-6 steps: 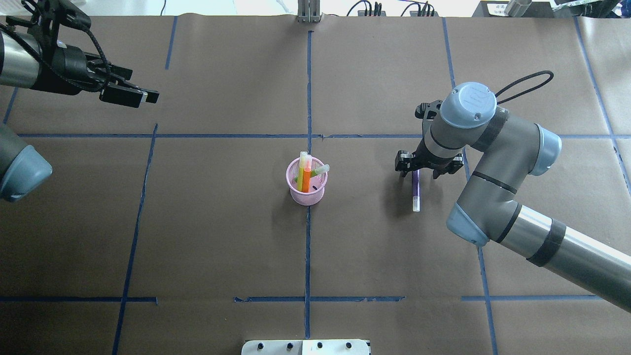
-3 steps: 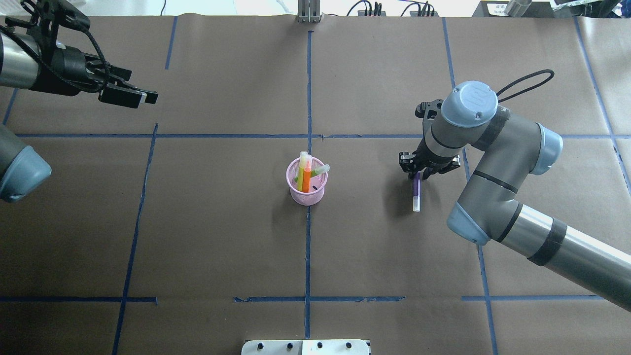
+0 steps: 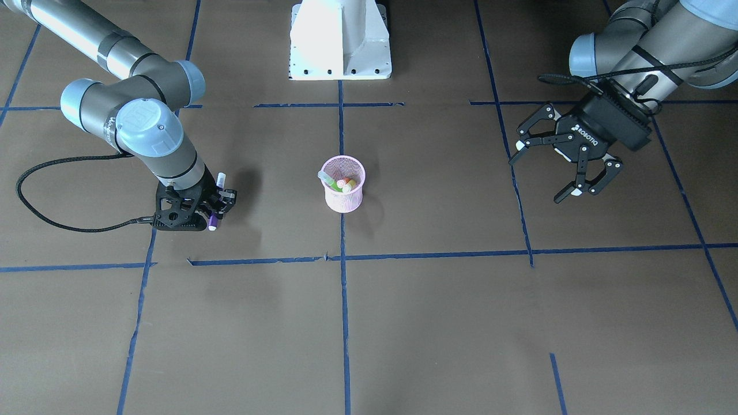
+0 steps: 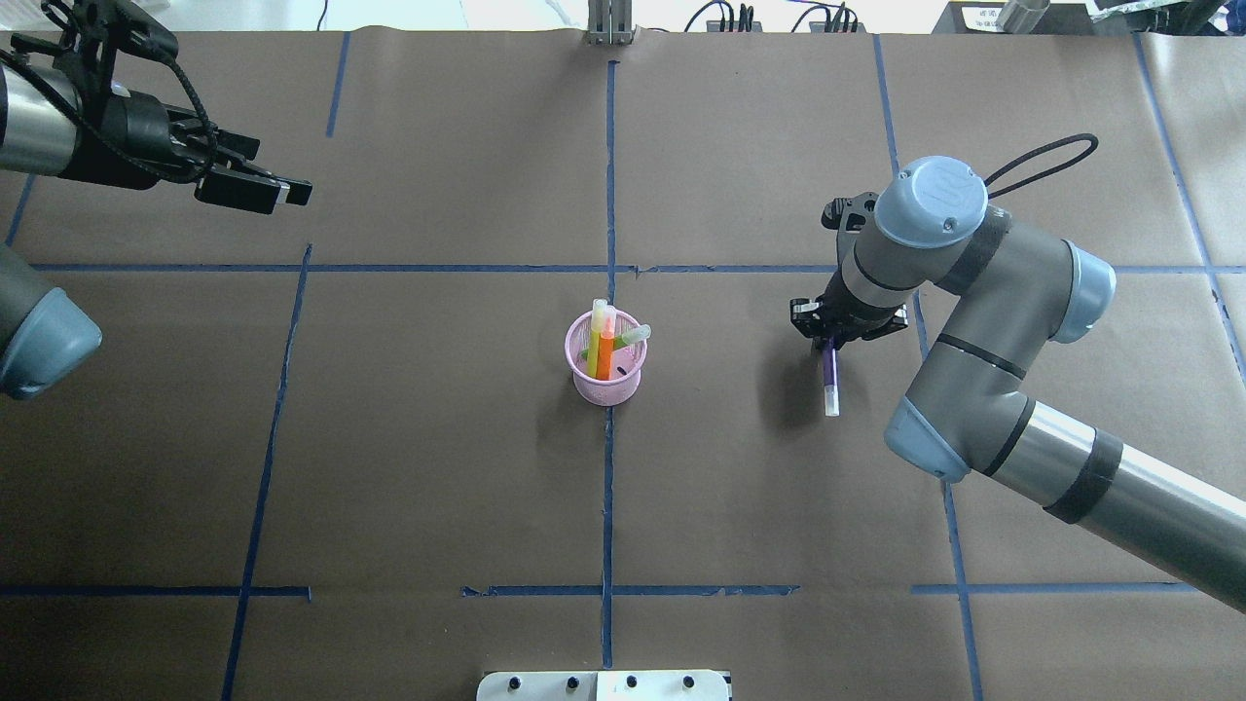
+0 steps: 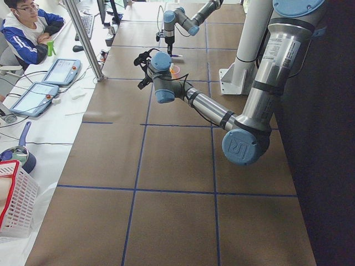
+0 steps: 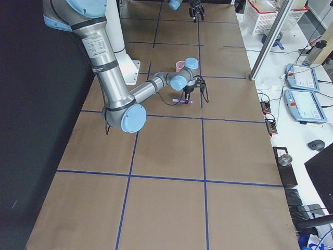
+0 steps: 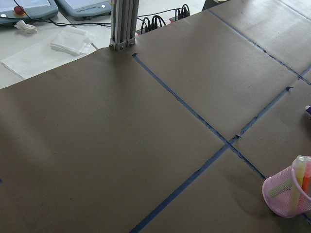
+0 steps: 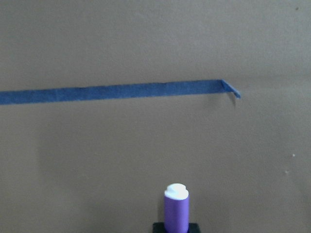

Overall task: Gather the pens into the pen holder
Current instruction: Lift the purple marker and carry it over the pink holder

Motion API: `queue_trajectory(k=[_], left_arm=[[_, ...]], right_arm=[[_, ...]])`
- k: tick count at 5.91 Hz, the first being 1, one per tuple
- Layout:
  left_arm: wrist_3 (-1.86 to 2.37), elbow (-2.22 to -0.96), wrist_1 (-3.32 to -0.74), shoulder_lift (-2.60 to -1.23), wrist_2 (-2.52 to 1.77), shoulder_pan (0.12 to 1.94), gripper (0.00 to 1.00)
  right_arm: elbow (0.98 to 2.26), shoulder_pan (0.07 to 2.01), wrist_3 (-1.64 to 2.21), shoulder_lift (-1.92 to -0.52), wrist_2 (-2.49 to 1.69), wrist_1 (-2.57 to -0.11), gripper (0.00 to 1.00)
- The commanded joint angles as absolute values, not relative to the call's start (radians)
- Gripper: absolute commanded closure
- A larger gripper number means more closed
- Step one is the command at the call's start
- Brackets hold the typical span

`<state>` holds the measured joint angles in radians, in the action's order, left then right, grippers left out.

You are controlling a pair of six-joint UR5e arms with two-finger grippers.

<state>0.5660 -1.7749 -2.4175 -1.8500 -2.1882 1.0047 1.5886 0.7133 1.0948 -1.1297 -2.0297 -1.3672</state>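
Observation:
The pink mesh pen holder (image 4: 605,382) stands at the table's middle, also seen in the front view (image 3: 343,197) and the left wrist view (image 7: 285,194). An orange pen (image 4: 605,353), a yellow-green pen (image 4: 594,343) and a green pen with a pale cap (image 4: 635,336) stand in it. My right gripper (image 4: 828,341) is shut on the purple pen (image 4: 830,382), low over the table to the holder's right; the pen's end shows in the right wrist view (image 8: 176,209) and in the front view (image 3: 214,219). My left gripper (image 3: 542,176) is open and empty, far from the holder.
Brown paper with blue tape lines (image 4: 608,487) covers the table. The white robot base (image 3: 340,40) sits at the near edge. A metal post (image 4: 610,24) stands at the far edge. An operator (image 5: 28,27), tablets and a white basket (image 5: 14,205) are beside the table.
My right gripper's fingers have closed around the purple pen, and the pen has shifted slightly to the right. The left arm has hardly moved.

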Motion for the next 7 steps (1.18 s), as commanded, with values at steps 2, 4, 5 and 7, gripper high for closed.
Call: queue_trajectory(k=[2,4,5,7], left_arm=[[0.565,-1.775,-2.416,-1.836,-2.189,1.005,0.0],[0.549,-1.773,-2.41,-1.835,-2.204,1.017,0.0],[0.549,-1.767,-2.408,-1.835,-2.229,1.034,0.0],[0.549,-1.756,-2.408,-1.836,-2.249,1.046,0.0]], right_arm=[[1.794,0.756,1.095,-1.109,-1.96,-1.367,1.0],[1.941,0.709,1.098,-1.028,-1.689,-1.353,1.0],[1.956,0.64,1.098,-1.017,-1.525,-1.224,1.0],[1.942,0.458,1.019,-1.014,-1.201,-1.071,1.0]])
